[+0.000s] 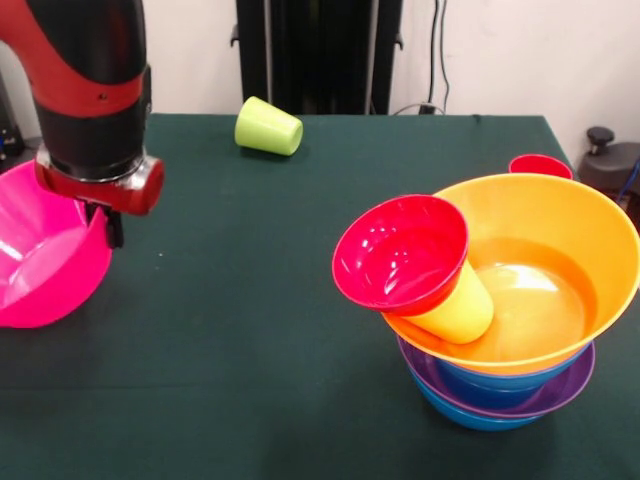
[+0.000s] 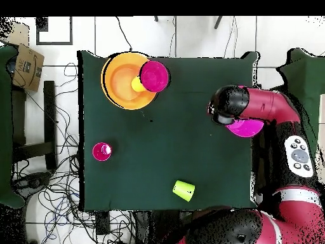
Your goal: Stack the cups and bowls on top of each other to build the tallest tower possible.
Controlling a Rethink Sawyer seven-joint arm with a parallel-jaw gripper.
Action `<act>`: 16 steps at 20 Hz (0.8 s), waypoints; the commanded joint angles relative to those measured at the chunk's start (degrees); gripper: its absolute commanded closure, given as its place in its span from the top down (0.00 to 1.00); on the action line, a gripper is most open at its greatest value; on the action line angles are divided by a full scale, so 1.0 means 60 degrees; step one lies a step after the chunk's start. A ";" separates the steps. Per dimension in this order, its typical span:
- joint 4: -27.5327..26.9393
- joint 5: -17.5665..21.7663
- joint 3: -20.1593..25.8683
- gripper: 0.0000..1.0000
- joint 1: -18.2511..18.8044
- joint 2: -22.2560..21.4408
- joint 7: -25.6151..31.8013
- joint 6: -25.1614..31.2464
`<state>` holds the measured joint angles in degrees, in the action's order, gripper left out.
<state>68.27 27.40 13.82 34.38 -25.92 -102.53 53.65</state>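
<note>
Arm (image 1: 90, 90) is coming down at the left of the front view, w/ the gripper (image 1: 108, 225) sitting at the rim of the pink bowl (image 1: 45, 255). Fingers are clamping on that rim, one dark finger (image 1: 114, 228) showing outside the wall. Bowl is tilting, mouth facing up & toward the left of the front view, hanging at the surface (image 1: 230, 330) edge. Overhead view: only a pink crescent of it (image 2: 246, 128) is showing under the arm's wrist (image 2: 225, 108), at the edge of the green surface.

Tower (image 1: 500, 300) is standing at the right of the front view: blue bowl (image 1: 470, 415) lowest, purple bowl (image 1: 560, 385) in it, another blue one (image 1: 490, 385) peeking above, wide orange bowl (image 1: 560, 220) on top, mouth up. Inside the orange bowl a yellow cup (image 1: 460, 310) is lying tilted, long axis running diagonally, its mouth end pointing up & left toward the rim. Small red bowl (image 1: 400, 255) is sitting over that end, tipped, mouth facing the camera & up, overhanging the orange rim.

Lime green cup (image 1: 268, 127) is lying on its side at the far side of the surface, well apart from the tower, long axis roughly along the far edge, mouth pointing left in the front view.

Red cup (image 1: 540, 165) is showing just behind the orange bowl; overhead view has it upright (image 2: 101, 151), mouth up, apart from the tower.
</note>
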 commanded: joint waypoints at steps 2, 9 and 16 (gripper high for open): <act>-0.1008 -0.0762 0.0365 0.00 -0.0827 -0.0395 -0.0346 0.2004; -0.0614 -0.1493 0.0063 0.00 -0.1347 -0.0898 -0.1271 0.2098; -0.0889 -0.2261 -0.0278 0.00 -0.2071 -0.1108 -0.2375 0.2521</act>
<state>64.90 16.67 12.72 25.24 -31.40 -103.59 62.04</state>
